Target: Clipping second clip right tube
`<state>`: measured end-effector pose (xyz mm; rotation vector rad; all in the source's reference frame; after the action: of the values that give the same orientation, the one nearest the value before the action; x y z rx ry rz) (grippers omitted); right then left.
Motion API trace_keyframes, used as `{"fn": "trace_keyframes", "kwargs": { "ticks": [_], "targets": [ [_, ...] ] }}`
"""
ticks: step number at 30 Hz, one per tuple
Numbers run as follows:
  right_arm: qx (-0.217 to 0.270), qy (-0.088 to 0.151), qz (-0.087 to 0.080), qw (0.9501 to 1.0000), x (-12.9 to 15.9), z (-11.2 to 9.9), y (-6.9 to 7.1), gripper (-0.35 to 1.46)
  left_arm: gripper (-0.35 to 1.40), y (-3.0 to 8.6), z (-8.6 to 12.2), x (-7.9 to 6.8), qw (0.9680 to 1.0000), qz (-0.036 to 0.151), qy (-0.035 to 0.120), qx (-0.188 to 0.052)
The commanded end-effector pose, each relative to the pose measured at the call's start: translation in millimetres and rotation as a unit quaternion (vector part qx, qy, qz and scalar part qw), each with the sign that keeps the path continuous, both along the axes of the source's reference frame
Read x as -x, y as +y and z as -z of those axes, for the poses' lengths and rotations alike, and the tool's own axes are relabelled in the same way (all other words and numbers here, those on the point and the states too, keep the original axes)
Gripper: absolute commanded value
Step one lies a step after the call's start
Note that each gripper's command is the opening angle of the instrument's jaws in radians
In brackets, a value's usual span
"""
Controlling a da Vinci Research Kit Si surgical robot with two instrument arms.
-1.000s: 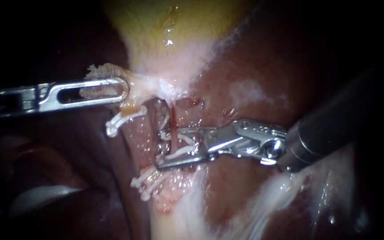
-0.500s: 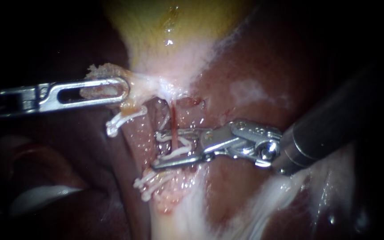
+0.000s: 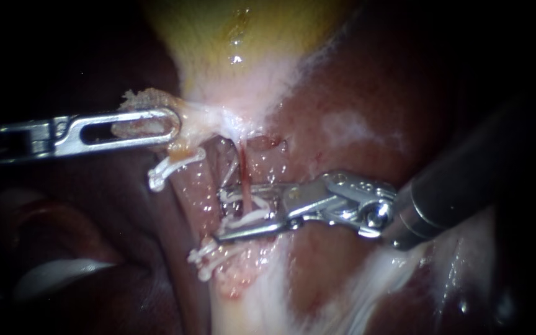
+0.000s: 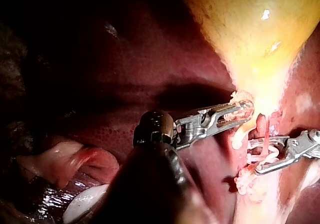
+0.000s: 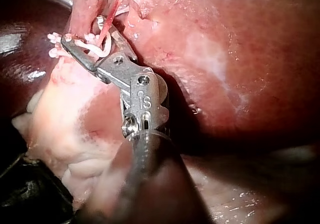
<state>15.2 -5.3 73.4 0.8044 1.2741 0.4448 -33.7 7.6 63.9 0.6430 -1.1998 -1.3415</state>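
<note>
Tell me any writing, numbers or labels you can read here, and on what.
Right instrument: a small stamped mark by its hinge, too unclear to quote.
Left instrument: none visible.
Liver, gallbladder, clips: none.

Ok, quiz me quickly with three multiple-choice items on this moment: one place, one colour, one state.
1. Against the thin red tube, the jaws of the right instrument sit: A astride it; B well short of it; C past it.
2. The clip in those jaws is: A blue; B black; C white.
3. The jaws of the left instrument are: A open; B shut on tissue; C shut, empty.
Answers: A, the tube runs down between the jaws; C, white legs show there; B, tissue fills the slotted jaw.
</note>
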Motion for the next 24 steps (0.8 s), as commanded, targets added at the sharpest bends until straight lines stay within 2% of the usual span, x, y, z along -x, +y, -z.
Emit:
{"fn": "trace_keyframes", "kwargs": {
  "ticks": [1, 6, 14, 24],
  "targets": [
    [0.0, 0.004, -0.001, 1.0, 0.0, 0.2, 0.0, 0.45, -0.35, 0.0, 0.0, 0.0, 1.0, 0.0, 0.0, 0.0],
    [-0.009, 0.024, 0.006, 0.9997, 0.0, 1.5, -0.2, 0.45, -0.35, 0.0, 0.0, 0.0, 1.0, 0.0, 0.0, 0.0],
    [-0.028, 0.052, 0.007, 0.9982, -0.1, 3.5, -0.3, 0.44, -0.35, 0.0, 0.0, 0.0, 1.0, 0.0, 0.0, 0.0],
    [-0.033, 0.059, 0.009, 0.9977, -0.2, 4.0, -0.4, 0.44, -0.35, 0.0, 0.0, 0.0, 1.0, 0.0, 0.0, 0.0]
  ]
}}
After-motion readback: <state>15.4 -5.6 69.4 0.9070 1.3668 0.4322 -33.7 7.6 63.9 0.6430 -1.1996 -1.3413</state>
